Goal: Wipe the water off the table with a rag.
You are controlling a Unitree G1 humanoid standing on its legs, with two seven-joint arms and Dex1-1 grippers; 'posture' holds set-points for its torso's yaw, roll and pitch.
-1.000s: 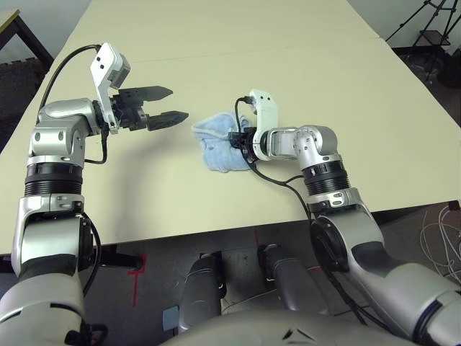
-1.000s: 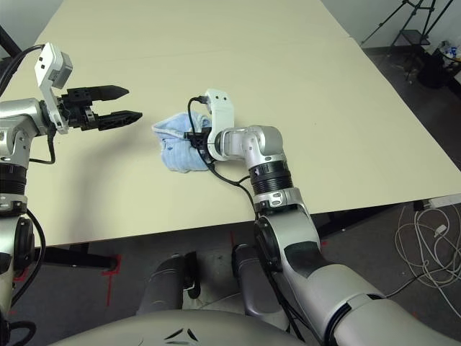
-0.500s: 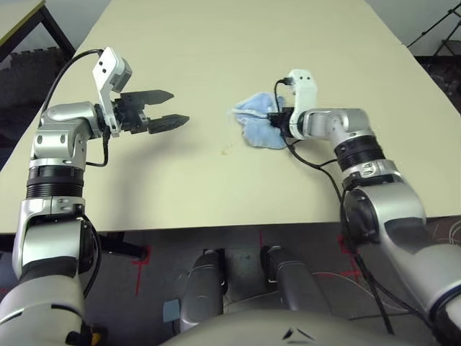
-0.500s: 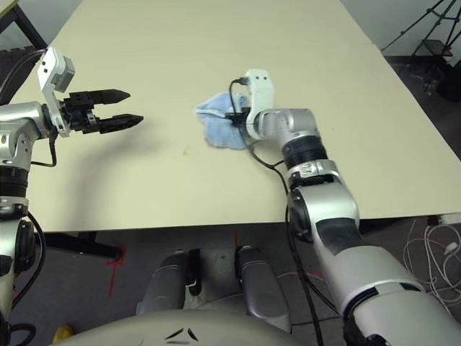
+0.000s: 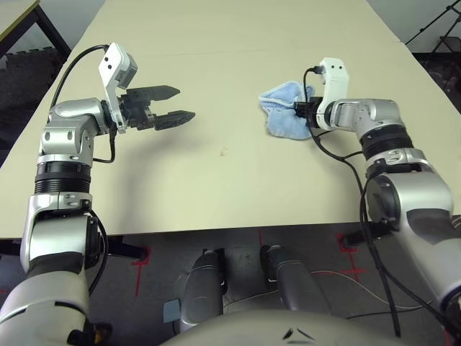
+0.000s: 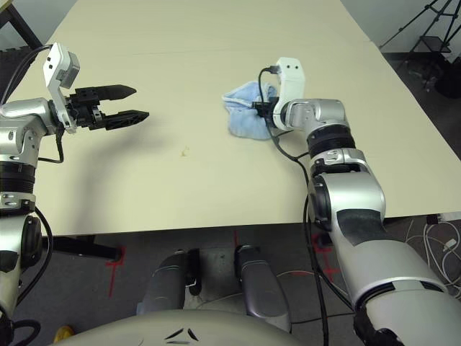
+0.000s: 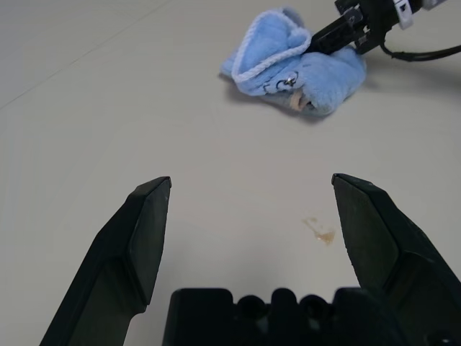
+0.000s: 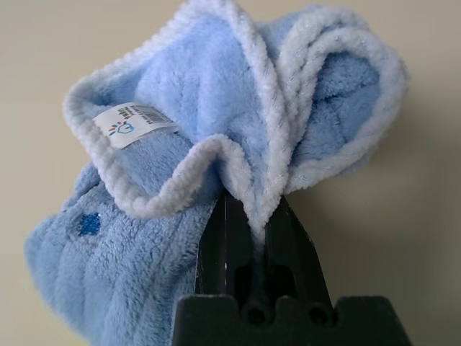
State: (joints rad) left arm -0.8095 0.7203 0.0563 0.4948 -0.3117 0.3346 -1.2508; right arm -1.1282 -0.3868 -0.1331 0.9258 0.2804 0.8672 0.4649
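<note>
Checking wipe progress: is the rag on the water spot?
Apart. Left wrist view shows bare table between the rag and the water.

Around the work place: floor and furniture

A black tripod [image 6: 416, 17] stood on the dark floor at the far right. A corner of a second pale table [image 5: 10, 11] with a dark leg was at the far left. On the floor there were red tape marks [image 5: 137, 262], loose white cables [image 6: 439, 241] at the right, and a small yellow object [image 6: 63, 333].
</note>
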